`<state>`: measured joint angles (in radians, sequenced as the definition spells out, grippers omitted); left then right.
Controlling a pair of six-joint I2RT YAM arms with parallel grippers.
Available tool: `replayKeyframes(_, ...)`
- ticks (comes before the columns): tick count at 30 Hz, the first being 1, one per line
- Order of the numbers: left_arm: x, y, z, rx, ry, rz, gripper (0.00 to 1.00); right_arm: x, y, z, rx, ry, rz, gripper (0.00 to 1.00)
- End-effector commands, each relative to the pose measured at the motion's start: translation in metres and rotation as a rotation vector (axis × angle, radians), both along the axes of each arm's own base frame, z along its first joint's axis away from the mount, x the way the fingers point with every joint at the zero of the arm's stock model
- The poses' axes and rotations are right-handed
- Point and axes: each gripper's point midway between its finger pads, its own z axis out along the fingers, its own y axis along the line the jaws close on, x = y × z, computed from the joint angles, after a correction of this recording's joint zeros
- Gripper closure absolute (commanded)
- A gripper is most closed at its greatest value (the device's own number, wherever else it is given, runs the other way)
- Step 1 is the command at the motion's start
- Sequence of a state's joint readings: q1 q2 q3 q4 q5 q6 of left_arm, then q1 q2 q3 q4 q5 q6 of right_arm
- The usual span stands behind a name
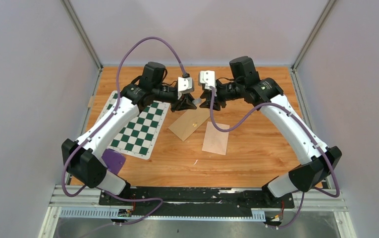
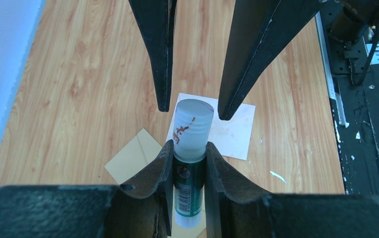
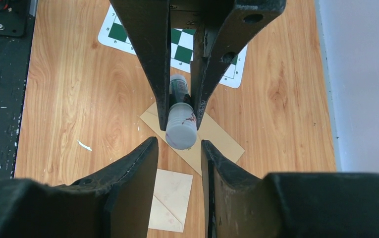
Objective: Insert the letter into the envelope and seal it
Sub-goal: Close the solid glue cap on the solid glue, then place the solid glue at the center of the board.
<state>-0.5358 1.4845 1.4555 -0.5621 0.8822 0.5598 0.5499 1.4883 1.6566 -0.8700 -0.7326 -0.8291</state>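
Note:
My left gripper (image 2: 188,149) is shut on a glue stick (image 2: 191,166) with a green body and a frosted cap (image 2: 193,124), held above the table. My right gripper (image 3: 177,144) faces it, open; its fingertips (image 2: 163,101) stand on either side of the cap's end without touching it. In the top view the two grippers (image 1: 185,102) (image 1: 216,104) meet nose to nose over the far middle of the table. Below them the tan envelope (image 1: 189,124) lies flat. The letter (image 1: 216,138), a cream sheet with a crease, lies flat just beside it.
A green-and-white chessboard mat (image 1: 140,126) lies on the left of the table, with a purple piece (image 1: 113,159) by the left arm's base. A small white scrap (image 1: 195,161) lies on the wood near the front. Side walls close in on both sides.

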Motion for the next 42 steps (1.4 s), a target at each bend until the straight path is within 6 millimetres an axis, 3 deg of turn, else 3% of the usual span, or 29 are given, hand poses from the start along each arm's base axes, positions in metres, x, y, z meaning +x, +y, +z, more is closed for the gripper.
replayKeyframes(1, -0.005, -0.004, 0.027, -0.039, -0.068, -0.037, 1.0, 0.003, 0.01, 0.013, 0.031, -0.064, 0.024, 0.62)
replayKeyframes(11, -0.005, -0.006, 0.019, -0.003, -0.045, -0.048, 1.0, 0.0, 0.018, 0.013, 0.018, -0.112, 0.038, 0.62)
replayKeyframes(27, -0.003, -0.007, 0.015, 0.015, -0.055, -0.053, 1.0, -0.007, 0.005, 0.021, -0.015, -0.175, 0.031, 0.52)
replayKeyframes(31, -0.003, -0.008, 0.015, 0.014, -0.056, -0.054, 1.0, -0.011, 0.006, 0.016, -0.019, -0.153, 0.052, 0.6)
replayKeyframes(42, -0.003, -0.009, 0.023, -0.009, -0.083, -0.046, 1.0, -0.012, 0.013, -0.006, -0.04, -0.048, 0.064, 0.94)
